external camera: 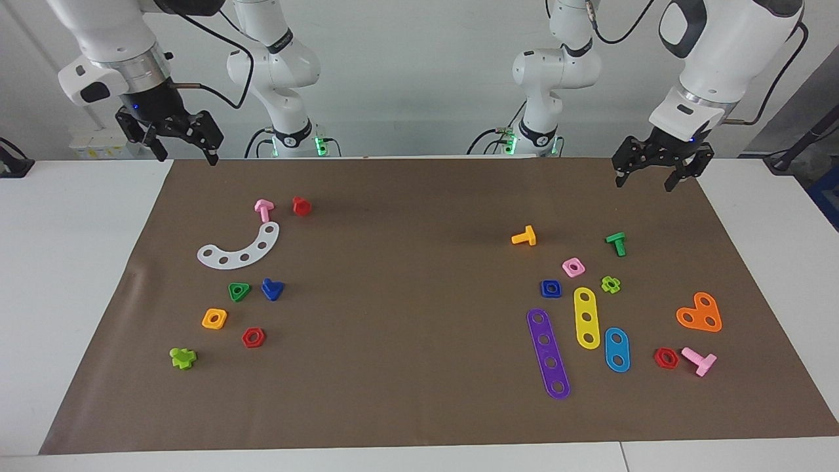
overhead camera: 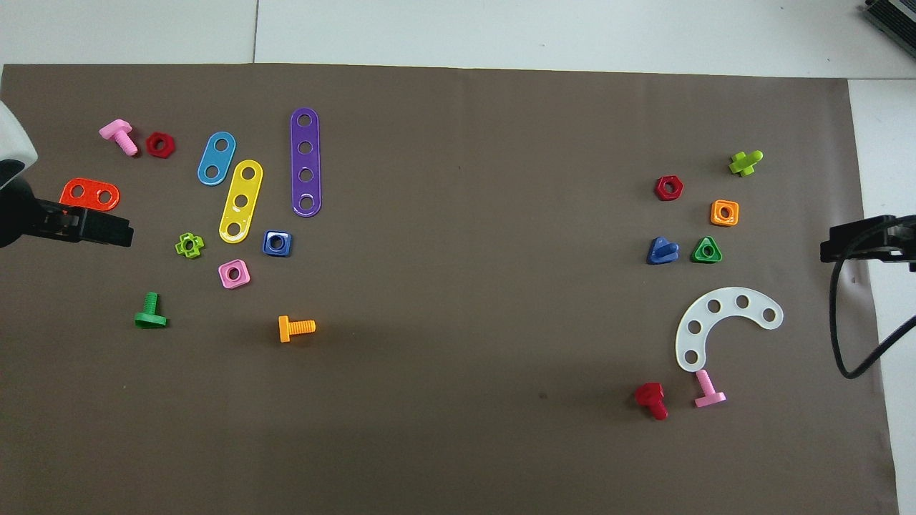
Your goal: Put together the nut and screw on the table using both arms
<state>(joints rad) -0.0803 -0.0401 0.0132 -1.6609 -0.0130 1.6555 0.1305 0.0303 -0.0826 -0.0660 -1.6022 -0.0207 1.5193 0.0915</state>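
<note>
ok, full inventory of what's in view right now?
blue nut: 1, blue, left arm's end
blue screw: 1, blue, right arm's end
other screws: 6; pink screw, red screw, lime screw at right arm's end; orange screw, green screw, second pink screw at left arm's end
other nuts: 6; green nut, orange nut, red nut at right arm's end; pink nut, lime nut, second red nut at left arm's end
strips: 4; purple strip, yellow strip, blue strip at left arm's end; white curved strip at right arm's end
orange plate: 1, left arm's end
mat: 1, brown, on white table
left gripper, right gripper: black, open, raised over mat's edges
</note>
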